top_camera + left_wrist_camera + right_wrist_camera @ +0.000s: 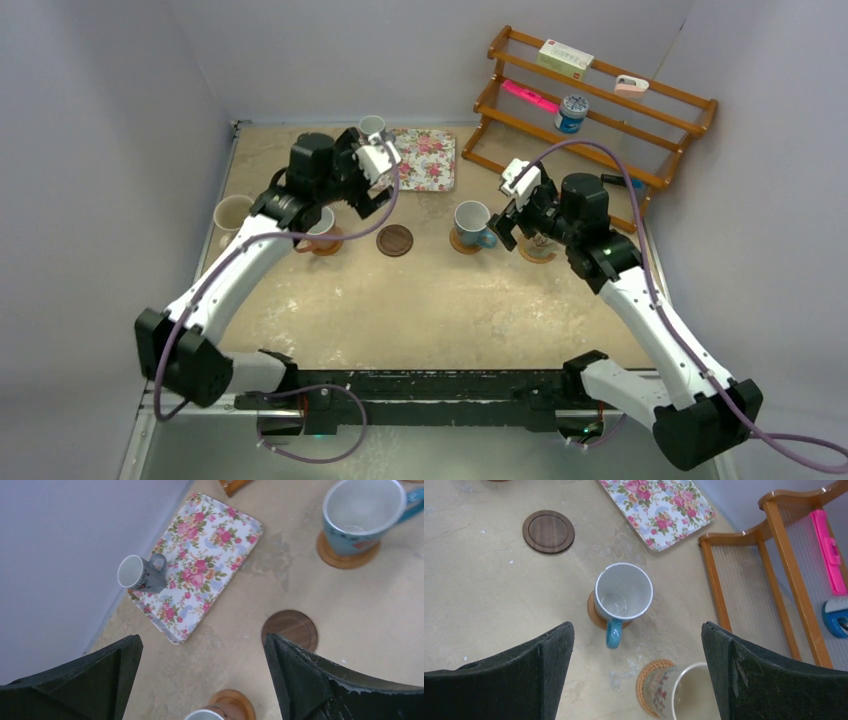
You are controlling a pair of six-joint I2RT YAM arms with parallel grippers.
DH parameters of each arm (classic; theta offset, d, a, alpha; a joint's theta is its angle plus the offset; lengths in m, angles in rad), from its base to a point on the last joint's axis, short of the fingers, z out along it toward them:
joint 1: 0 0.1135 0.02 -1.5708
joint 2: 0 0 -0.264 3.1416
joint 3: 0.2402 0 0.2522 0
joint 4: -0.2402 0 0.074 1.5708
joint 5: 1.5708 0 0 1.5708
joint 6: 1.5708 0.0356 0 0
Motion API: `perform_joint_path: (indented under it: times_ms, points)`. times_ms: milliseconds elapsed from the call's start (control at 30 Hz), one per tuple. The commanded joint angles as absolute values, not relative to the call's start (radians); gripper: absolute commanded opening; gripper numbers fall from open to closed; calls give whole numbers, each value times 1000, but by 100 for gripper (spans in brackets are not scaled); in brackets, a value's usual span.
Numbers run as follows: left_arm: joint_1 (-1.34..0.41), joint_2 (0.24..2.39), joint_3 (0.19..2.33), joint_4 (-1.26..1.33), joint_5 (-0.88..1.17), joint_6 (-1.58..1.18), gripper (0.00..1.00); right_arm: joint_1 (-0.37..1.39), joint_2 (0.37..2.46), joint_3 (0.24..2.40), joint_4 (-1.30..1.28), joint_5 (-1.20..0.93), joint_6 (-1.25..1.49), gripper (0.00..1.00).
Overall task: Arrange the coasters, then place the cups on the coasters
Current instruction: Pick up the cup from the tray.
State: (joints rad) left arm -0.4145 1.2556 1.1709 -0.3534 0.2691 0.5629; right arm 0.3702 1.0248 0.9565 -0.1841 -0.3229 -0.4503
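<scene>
A small grey cup (142, 573) stands on the corner of the floral tray (210, 555). The light blue cup (624, 592) sits on an orange coaster (594, 614). Between it and the reddish-orange cup (320, 230), which stands on its own orange coaster (235, 702), lies a bare dark brown coaster (394, 240). A cream printed cup (684, 695) rests on a woven coaster (646, 685). Another cream cup (232, 212) is at the far left. My left gripper (202, 645) hangs open above the table near the tray, holding nothing. My right gripper (638, 627) is open over the blue and cream cups.
A wooden rack (600, 100) stands at the back right with a box, a pink item (826, 550) and a blue tin (571, 112) on it. Walls close in the table at the left, back and right.
</scene>
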Motion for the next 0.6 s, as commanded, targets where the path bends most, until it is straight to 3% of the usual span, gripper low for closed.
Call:
perform_joint_path:
  times_ms: [0,233,567]
  points:
    - [-410,1425,1365,-313,139,495,100,364,958,1015,-383,-276,-441,99]
    - [-408,1738,1715,-376,40,453,100,364,811,955,-421,-241,-460,99]
    - [-402,2118,2031,-299,-171,472,100,364,644,887,-462,-218,-420,99]
